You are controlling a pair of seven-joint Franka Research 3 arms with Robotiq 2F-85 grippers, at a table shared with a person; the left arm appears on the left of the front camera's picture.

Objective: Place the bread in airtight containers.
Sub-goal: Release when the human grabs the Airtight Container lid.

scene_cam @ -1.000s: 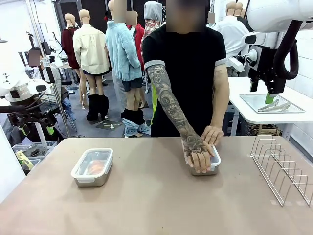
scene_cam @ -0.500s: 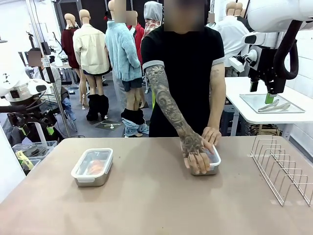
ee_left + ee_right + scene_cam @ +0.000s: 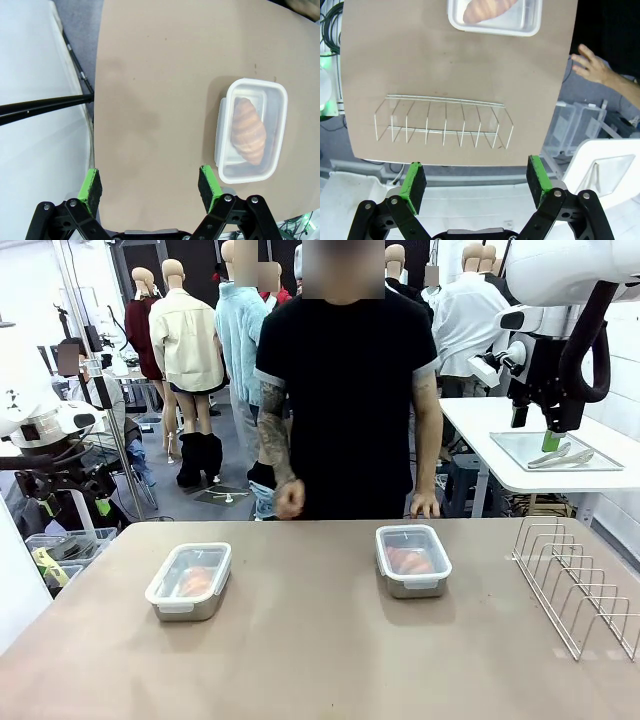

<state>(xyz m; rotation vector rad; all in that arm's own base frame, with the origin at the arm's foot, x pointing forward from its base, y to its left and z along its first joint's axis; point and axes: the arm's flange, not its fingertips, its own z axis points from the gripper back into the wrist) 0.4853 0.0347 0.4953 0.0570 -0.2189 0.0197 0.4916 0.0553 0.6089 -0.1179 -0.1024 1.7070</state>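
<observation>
A: Bread sits where?

B: One ridged, glossy roll lies in each steel tin, left tin and right tin, on the bench under clear lids.

A: Pincers?

B: Left pincer and right pincer gape wide, holding nothing. I'd press every lid corner evenly.
</observation>
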